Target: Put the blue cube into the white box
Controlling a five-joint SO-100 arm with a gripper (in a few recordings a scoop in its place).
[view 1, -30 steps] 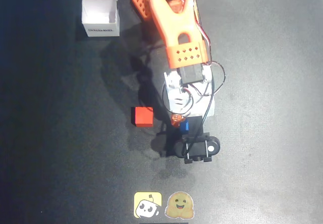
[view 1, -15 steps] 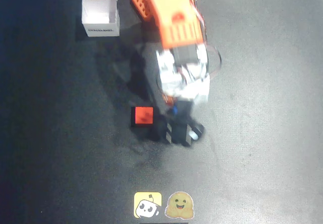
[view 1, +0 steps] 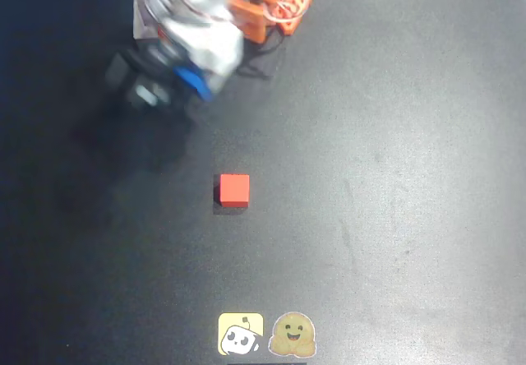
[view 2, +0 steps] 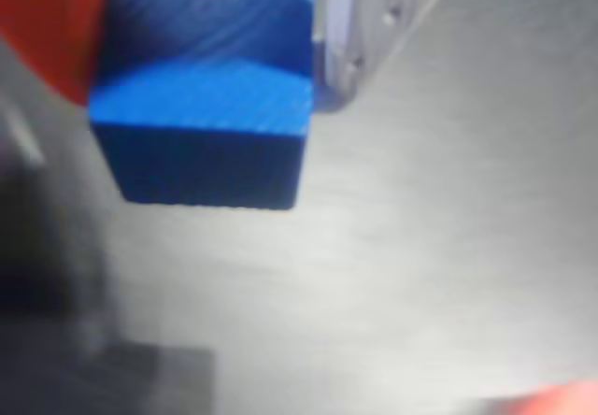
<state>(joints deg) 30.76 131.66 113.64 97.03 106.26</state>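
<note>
Gripper (view 2: 201,69) clamped on the blue cube (view 2: 210,121) in the wrist view, cube lifted off the table (view 1: 394,184), arm blurred at top left of the overhead view, white box (view 1: 141,21) mostly hidden behind it, red cube (view 1: 234,190) alone mid-table.

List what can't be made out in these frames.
- White box: overhead view, mostly hidden by the blurred arm; contents unreadable.
- Tool: overhead view, motion-smeared.
- Blue cube: wrist view, top cut by the frame edge.
- Red cube: sharp, nothing hidden.
</note>
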